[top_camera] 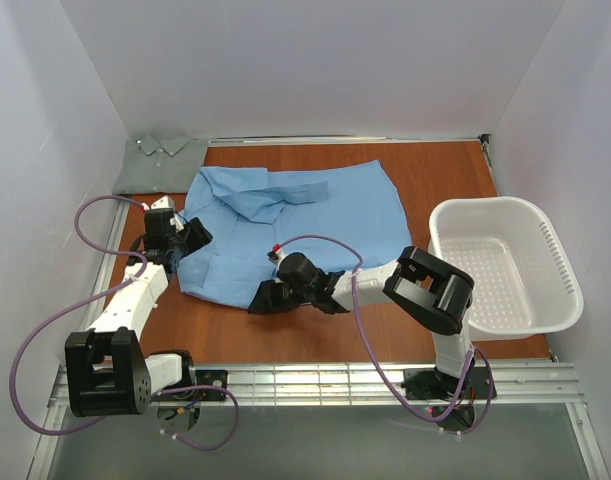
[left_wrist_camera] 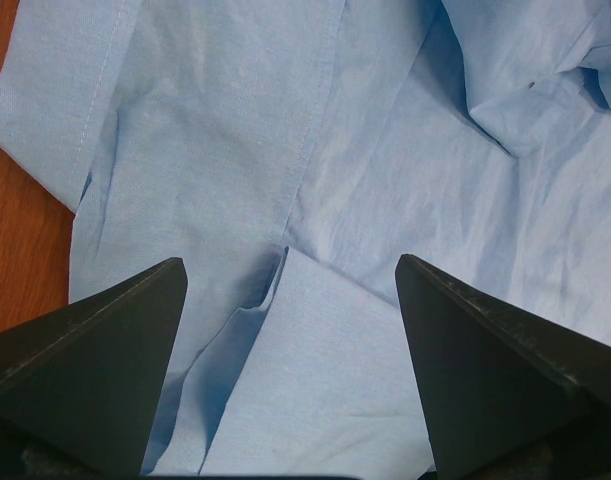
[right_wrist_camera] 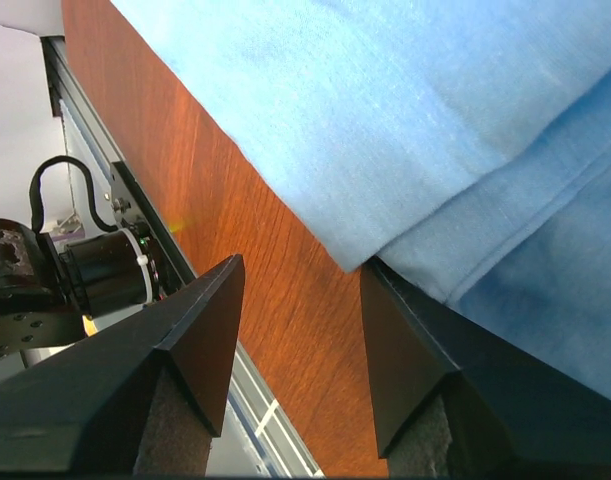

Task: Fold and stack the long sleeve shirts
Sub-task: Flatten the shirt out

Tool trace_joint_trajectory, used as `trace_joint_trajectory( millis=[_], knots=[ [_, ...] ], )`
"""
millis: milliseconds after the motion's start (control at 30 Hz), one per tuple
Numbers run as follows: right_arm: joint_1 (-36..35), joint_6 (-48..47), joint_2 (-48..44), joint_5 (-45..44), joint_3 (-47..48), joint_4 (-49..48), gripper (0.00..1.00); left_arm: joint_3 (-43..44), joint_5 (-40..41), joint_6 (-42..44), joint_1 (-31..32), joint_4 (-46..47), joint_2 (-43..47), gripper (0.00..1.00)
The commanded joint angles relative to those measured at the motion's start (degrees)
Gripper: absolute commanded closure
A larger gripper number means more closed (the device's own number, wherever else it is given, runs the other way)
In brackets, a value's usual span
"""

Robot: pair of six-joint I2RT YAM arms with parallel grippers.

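The light blue shirt (top_camera: 295, 225) lies spread on the wooden table, a sleeve folded across its upper part. The grey-green shirt (top_camera: 160, 165) lies folded in the far left corner. My left gripper (top_camera: 188, 240) is open over the blue shirt's left edge; in the left wrist view (left_wrist_camera: 290, 300) blue cloth (left_wrist_camera: 285, 150) with a folded flap lies between the fingers. My right gripper (top_camera: 265, 297) is partly closed at the shirt's near hem. In the right wrist view (right_wrist_camera: 300, 300) bare wood shows between the jaws, and the hem corner (right_wrist_camera: 385, 240) lies over one fingertip (right_wrist_camera: 415, 350).
A white plastic laundry basket (top_camera: 505, 265) stands at the right side of the table. A metal rail (top_camera: 335, 378) runs along the near edge. White walls close in the left, back and right sides. The left arm's base (right_wrist_camera: 95, 270) shows in the right wrist view.
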State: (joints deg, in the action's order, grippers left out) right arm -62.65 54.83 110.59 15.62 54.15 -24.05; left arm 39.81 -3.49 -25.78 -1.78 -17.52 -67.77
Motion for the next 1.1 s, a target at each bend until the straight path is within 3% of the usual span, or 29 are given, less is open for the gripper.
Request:
trace_joint_trajectory(
  millis=[0,300,733,900,1000,1067],
  knots=[
    [-0.10,-0.42,0.60,-1.64,2.10,-0.91,0.56,-0.53,0.85,0.12,-0.33,0.12,1.94,0.20],
    [0.43,0.99,-2.48,-6.21,-1.42,-0.91,0.57,-0.53,0.85,0.12,-0.33,0.03,2.11,0.20],
    [0.43,-4.28,1.38,0.55,4.38,-2.75,0.64,-0.53,0.76,0.20,-0.24,0.03,1.94,0.20],
    [0.43,-4.99,2.18,1.87,5.44,-2.75,0.77,-0.53,0.76,0.20,-0.24,0.03,1.94,0.20],
    [0.34,-6.04,0.60,2.22,5.26,-2.67,0.94,-0.53,0.85,0.20,-0.33,0.03,1.94,0.20],
    [0.34,-7.54,-1.69,3.36,5.70,-2.49,0.99,-0.44,0.76,0.29,-0.33,0.03,1.85,0.20]
  ],
)
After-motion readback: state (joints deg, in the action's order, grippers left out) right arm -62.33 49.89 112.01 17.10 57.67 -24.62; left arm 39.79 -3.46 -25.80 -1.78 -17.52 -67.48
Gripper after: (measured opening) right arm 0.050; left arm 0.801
